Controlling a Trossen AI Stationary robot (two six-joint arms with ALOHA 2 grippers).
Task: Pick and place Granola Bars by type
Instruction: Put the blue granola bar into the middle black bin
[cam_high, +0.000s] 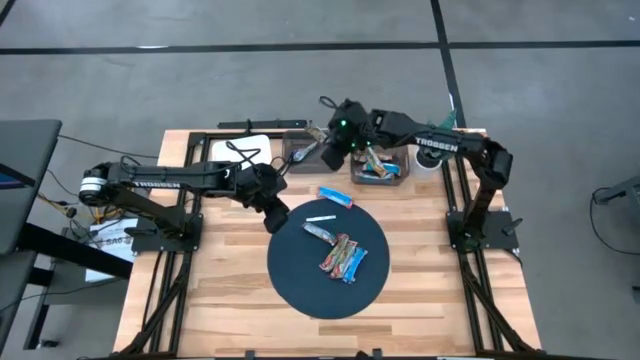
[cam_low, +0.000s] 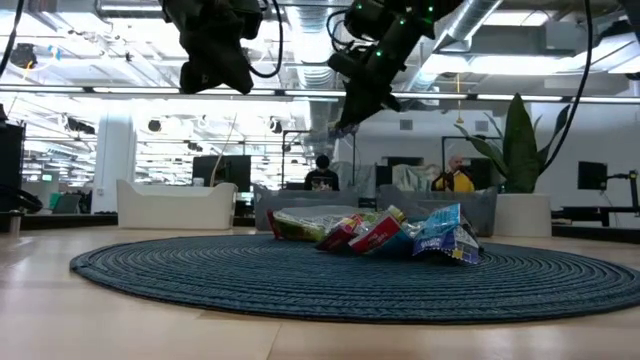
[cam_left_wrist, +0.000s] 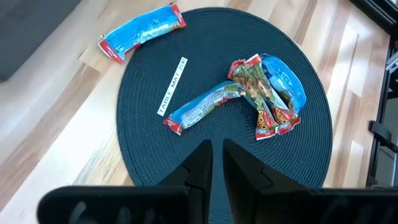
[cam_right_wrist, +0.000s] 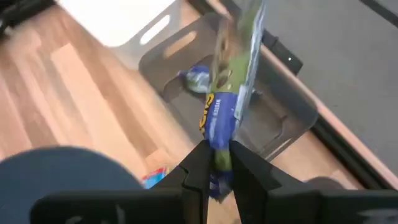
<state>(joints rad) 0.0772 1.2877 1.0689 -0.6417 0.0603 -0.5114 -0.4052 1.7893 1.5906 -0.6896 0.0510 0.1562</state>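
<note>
A pile of granola bars (cam_high: 342, 257) in red, blue and orange wrappers lies on the round dark mat (cam_high: 300, 285), with one more bar (cam_left_wrist: 205, 107) beside it. A blue bar (cam_high: 335, 197) lies flat on the wood past the mat's far edge. My right gripper (cam_right_wrist: 217, 158) hangs over a grey bin (cam_right_wrist: 280, 124) at the table's far side, shut on a blue-green bar (cam_right_wrist: 227, 93). Another bar (cam_right_wrist: 198, 78) lies in that bin. My left gripper (cam_left_wrist: 217, 162) hovers above the mat's left side, shut and holding nothing. My right gripper pinches one end of the blue-green bar (cam_right_wrist: 219, 140) between its two fingers. The fingers slant downward from the table's right side and lie along the bar. The bar sticks out past the fingertips, lifted clear above the grey bin.
A second bin (cam_high: 380, 170) with several bars stands right of the grey one. A white tray (cam_high: 255, 148) stands to the left of the grey bin. A thin white strip (cam_left_wrist: 172, 85) lies on the mat. People sit in the room beyond the table.
</note>
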